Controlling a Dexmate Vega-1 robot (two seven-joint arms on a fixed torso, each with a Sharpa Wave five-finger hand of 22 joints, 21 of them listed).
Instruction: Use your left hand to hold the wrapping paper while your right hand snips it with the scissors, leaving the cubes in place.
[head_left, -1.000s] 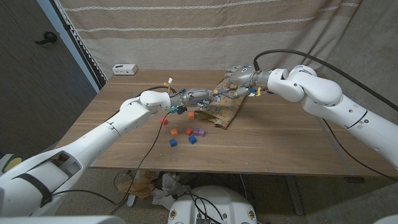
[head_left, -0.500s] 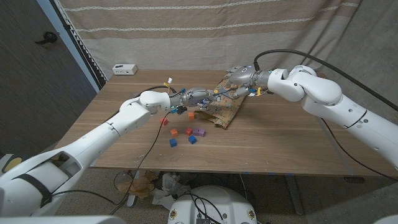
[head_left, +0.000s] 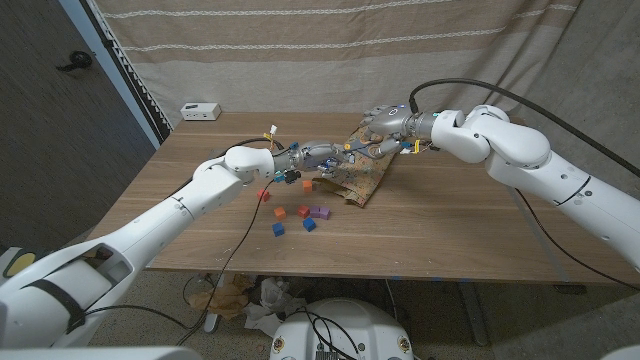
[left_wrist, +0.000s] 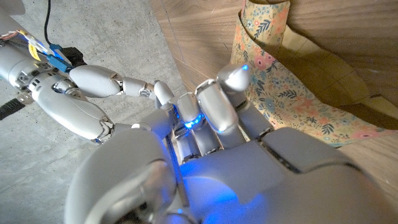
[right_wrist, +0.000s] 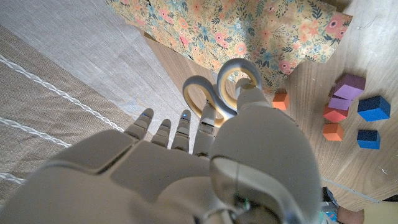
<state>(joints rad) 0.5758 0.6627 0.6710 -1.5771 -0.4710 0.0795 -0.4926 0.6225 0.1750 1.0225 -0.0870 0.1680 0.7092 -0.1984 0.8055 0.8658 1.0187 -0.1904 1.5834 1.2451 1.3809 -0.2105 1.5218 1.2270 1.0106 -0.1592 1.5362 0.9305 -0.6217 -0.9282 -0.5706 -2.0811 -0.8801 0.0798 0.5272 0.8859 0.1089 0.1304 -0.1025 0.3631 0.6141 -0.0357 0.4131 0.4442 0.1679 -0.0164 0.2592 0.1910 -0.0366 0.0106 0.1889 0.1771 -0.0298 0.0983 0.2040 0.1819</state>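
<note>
Left hand (head_left: 322, 156) in the air near floral paper (head_left: 362, 176), grip unclear, right hand (head_left: 385, 126) holding scissors (right_wrist: 219, 94) above paper, coloured cubes (head_left: 303, 216) on table (head_left: 430, 225)

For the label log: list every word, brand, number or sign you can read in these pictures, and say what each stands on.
None can be read.
Floral wrapping paper: a flower pattern, no lettering.
Small white box at the wooden table's far corner: too small to show any marking.
Grey-and-yellow scissors in the right hand: no print visible.
Left hand: blue lights, no text.
Coloured cubes: plain faces.
</note>
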